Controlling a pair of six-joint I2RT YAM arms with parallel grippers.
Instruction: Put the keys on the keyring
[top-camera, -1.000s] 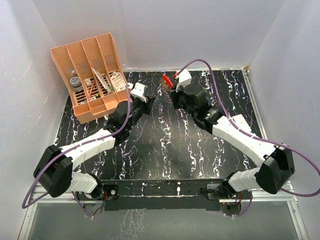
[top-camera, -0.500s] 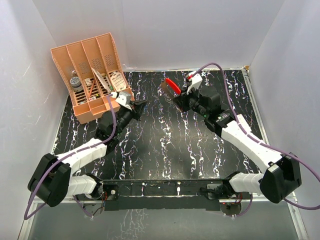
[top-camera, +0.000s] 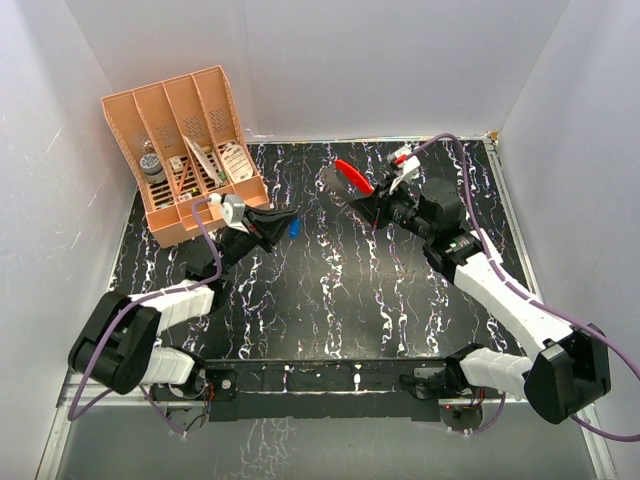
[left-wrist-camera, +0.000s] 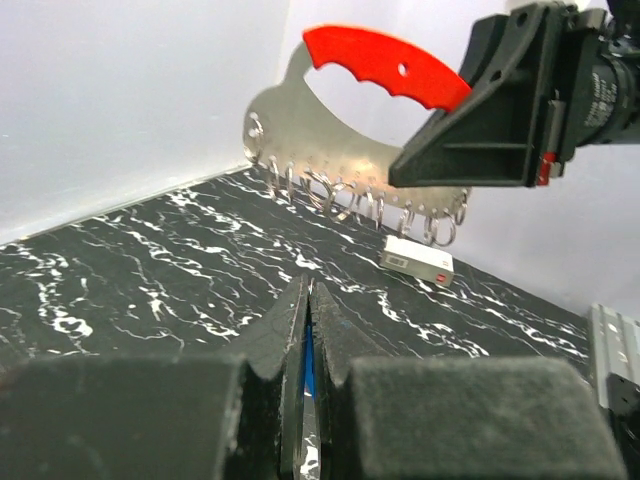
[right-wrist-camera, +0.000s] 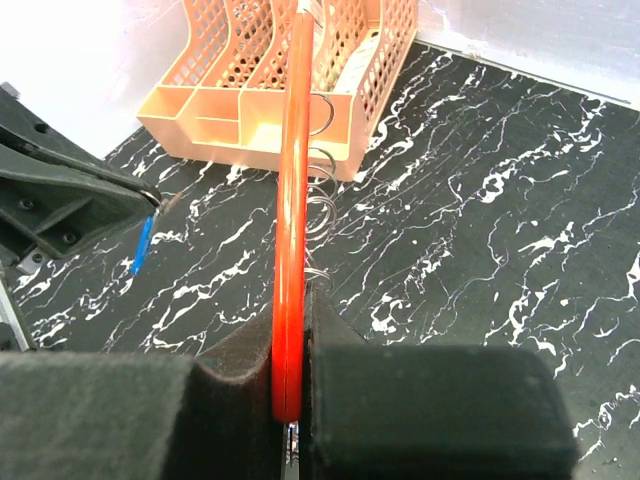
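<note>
The keyring is a red handle on a silver curved plate hung with several small wire rings. My right gripper is shut on its red edge and holds it up above the table at back centre. My left gripper is shut on the key, whose blue head pokes out past the fingertips. In the left wrist view the key is a blue sliver between the closed jaws. The key sits left of and below the keyring, apart from it.
An orange desk organizer with several slots holding small items stands at the back left, close behind my left gripper. A small white box lies on the black marbled table near the right wall. White walls enclose three sides.
My right gripper carried the keyring to the right and turned it. My left gripper drew back toward the left and now points right, with the blue key showing at its tips.
</note>
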